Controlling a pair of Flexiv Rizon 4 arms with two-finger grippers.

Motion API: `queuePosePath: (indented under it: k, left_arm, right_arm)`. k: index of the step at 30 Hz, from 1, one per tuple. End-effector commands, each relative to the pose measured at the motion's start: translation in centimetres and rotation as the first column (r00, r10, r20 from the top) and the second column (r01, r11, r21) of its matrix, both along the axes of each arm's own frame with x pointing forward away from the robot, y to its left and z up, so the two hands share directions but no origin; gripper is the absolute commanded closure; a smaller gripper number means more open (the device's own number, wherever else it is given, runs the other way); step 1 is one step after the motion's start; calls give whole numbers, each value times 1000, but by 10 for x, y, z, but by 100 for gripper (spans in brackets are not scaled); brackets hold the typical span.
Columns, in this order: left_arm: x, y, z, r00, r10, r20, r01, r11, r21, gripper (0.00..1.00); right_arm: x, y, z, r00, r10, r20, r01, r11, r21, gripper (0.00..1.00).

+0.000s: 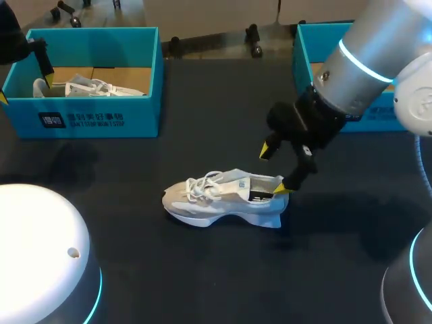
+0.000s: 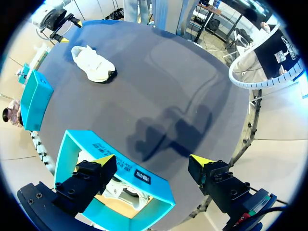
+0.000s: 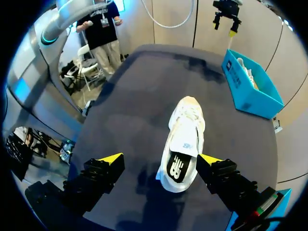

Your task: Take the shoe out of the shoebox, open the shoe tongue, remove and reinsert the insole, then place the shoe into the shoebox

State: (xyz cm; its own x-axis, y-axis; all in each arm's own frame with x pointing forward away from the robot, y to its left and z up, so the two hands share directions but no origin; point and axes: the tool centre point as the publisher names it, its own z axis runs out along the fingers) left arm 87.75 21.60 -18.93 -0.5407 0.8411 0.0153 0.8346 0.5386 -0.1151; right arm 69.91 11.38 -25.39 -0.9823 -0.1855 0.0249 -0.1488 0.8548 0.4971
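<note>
While the shoe (image 1: 223, 199) sits out on the table (image 1: 135, 270), right gripper (image 1: 274, 169) hangs over its heel
Fingers (image 3: 109, 161) apart, gripping nothing; the heel lies between them, long axis running straight ahead to the toe; left gripper (image 2: 153, 160), also spread, is well off at the shoebox (image 1: 101, 115)

Even overhead light, soft shadows on table (image 2: 159, 72)

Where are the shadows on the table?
Head view: dim shadows lie beside the shoe on the table. Left wrist view: a big arm-shaped shadow falls ahead of the left claw. Right wrist view: a dark patch sits beside the shoe's heel.
</note>
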Motion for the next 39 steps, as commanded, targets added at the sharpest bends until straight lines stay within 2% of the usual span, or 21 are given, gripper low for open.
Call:
queuePosePath:
  k: [1, 4, 5, 7, 12, 18, 24, 29, 39]
  left_arm:
    - [0, 0, 0, 1000, 0, -1, 0, 1000, 2, 0]
    - [0, 0, 0, 1000, 0, -1, 0, 1000, 2, 0]
    - [0, 0, 0, 1000, 0, -1, 0, 1000, 2, 0]
    - [0, 0, 0, 1000, 0, -1, 0, 1000, 2, 0]
    - [0, 0, 0, 1000, 0, -1, 0, 1000, 2, 0]
    - [0, 0, 0, 1000, 0, -1, 0, 1000, 2, 0]
    - [0, 0, 0, 1000, 0, -1, 0, 1000, 2, 0]
    - [0, 0, 0, 1000, 0, -1, 0, 1000, 2, 0]
    - [0, 0, 0, 1000, 0, -1, 0, 1000, 2, 0]
  right_arm:
    - [-2, -2, -2, 1000, -3, 2, 3, 1000, 18, 0]
    - [-5, -7, -10, 1000, -23, -3, 23, 998, 57, 0]
    - [-6, -9, -11, 999, -36, 27, 34, 997, 72, 0]
    - [-7, -13, -14, 999, -35, 13, 34, 998, 58, 0]
    - [-9, -30, -24, 997, -69, 38, 66, 996, 65, 0]
    - [-7, -56, -37, 990, -124, 66, 117, 989, 95, 0]
    - [-5, -75, -51, 986, -158, 57, 151, 982, 114, 0]
    - [0, -87, -63, 983, -176, 51, 169, 978, 125, 0]
    - [7, -108, -84, 954, -295, 55, 285, 948, 145, 0]
